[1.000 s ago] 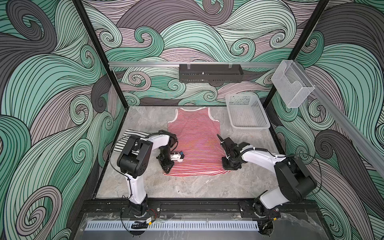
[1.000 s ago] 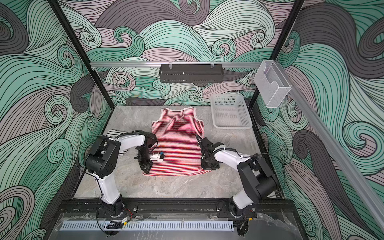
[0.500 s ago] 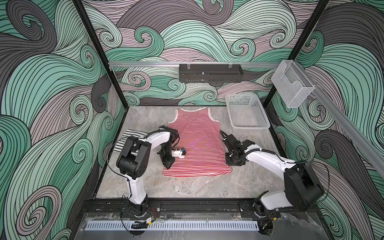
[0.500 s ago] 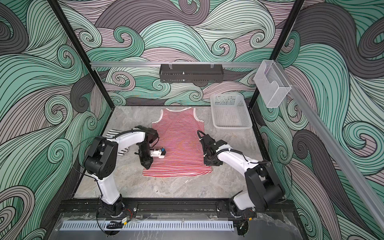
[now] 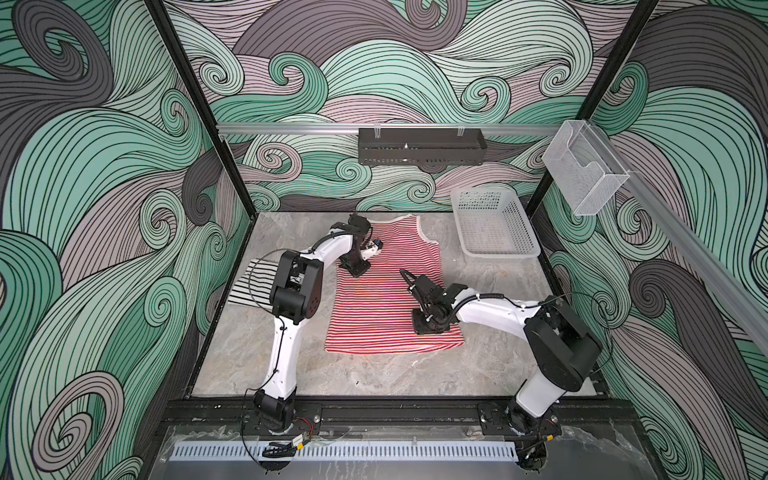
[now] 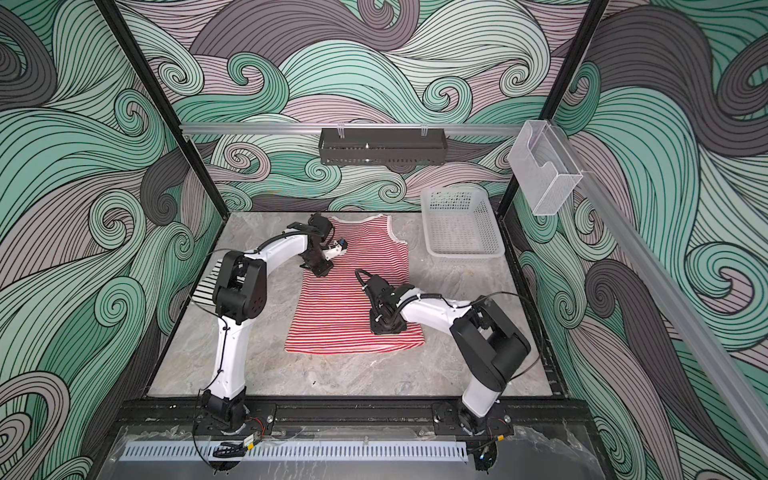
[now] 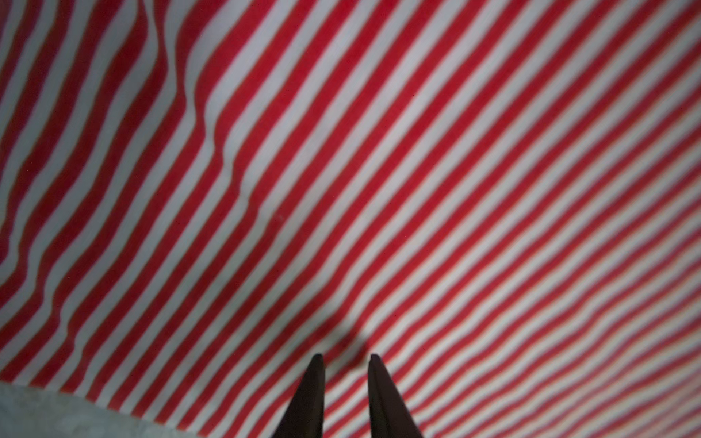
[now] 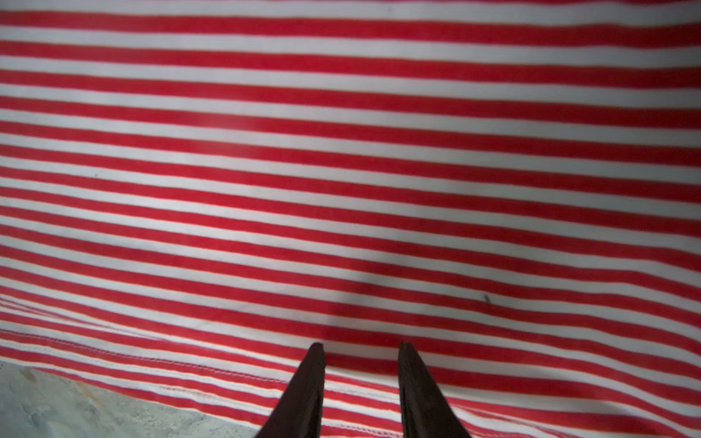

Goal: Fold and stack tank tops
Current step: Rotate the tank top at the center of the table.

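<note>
The red-and-white tank top [image 5: 386,299] [image 6: 345,307] lies flat in the middle of the table, neck toward the back wall. My left gripper [image 5: 356,270] [image 6: 322,270] points down on its far left part, and in the left wrist view this gripper [image 7: 346,356] stands a little open over wrinkled stripes. Near the hem on the right, my right gripper [image 5: 430,328] [image 6: 384,328] also points down at the cloth. The right wrist view shows it [image 8: 362,345] open, just above the stitched hem. The black-and-white tank top [image 5: 253,282] [image 6: 205,286] lies at the left, partly hidden by my left arm.
A white perforated basket [image 5: 503,253] [image 6: 465,251] stands at the back right. A black tray [image 5: 419,147] and a clear holder [image 5: 582,174] hang on the rails above. Bare grey table [image 5: 374,374] lies in front of the red top's hem.
My left gripper has moved along the red top's left side toward the back. My right gripper has shifted leftward onto the cloth near the hem.
</note>
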Tool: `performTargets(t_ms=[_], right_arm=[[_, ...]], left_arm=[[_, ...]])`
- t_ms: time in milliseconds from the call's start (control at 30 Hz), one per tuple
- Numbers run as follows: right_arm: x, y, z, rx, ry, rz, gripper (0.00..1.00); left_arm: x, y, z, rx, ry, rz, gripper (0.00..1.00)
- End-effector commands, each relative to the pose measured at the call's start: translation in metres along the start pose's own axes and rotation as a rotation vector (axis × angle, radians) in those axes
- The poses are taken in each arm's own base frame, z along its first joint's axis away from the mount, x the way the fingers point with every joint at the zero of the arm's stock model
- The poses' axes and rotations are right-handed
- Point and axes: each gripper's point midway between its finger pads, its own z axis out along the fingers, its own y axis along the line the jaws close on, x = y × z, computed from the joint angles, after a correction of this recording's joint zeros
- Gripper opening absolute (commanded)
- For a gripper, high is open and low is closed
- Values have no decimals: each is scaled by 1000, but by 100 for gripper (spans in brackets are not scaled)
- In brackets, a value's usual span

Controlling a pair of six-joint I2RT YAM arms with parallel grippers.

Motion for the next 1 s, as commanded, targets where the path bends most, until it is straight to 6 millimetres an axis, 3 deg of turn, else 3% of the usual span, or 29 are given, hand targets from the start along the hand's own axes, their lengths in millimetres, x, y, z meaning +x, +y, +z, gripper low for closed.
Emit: performTargets(t_ms=[0,267,467,600,733,900,967], right_arm=[[4,0,5,-5,6,38,35],[14,-45,14,73,53,82,37],[-9,-84,13,72,60,159,38],[-45,-112,10,100,17,198,38],[-95,-128,6,123,-52,228,38],[-150,-139,-4,156,-122,231,39],[-164,-139,-14,157,-131,219,39]], left_arm=[[-12,25,3,-103,-3,-35,24],[36,11,8,-122,92,3,23],[85,-19,-3,-66,174,14,23],[116,-51,-13,22,246,61,23],[139,-97,-29,150,287,123,23],[156,-146,-51,239,311,269,23],[156,-162,-64,294,304,293,23]])
